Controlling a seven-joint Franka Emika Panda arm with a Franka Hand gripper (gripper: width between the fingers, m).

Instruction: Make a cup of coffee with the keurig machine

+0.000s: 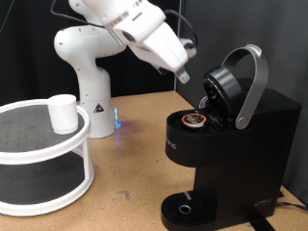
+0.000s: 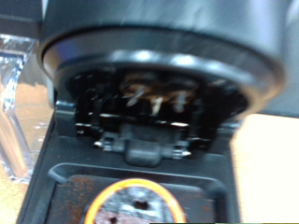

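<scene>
The black keurig machine (image 1: 243, 135) stands at the exterior view's right with its lid raised and the silver-grey handle (image 1: 252, 87) tipped up. A pod with a brown top (image 1: 195, 119) sits in the open chamber. My gripper (image 1: 183, 73) hangs just above and to the left of the open brew head, touching nothing that I can see. The small white cup (image 1: 64, 113) stands on the top tier of a white round stand at the left. The wrist view shows the underside of the raised lid (image 2: 159, 98) close up and the pod (image 2: 135, 203) below it; my fingers do not show there.
The white two-tier round stand (image 1: 29, 149) fills the exterior view's lower left. The arm's white domed base (image 1: 91, 96) stands behind it. The machine's circular drip tray (image 1: 185, 209) holds nothing. Bare wooden table lies between the stand and the machine.
</scene>
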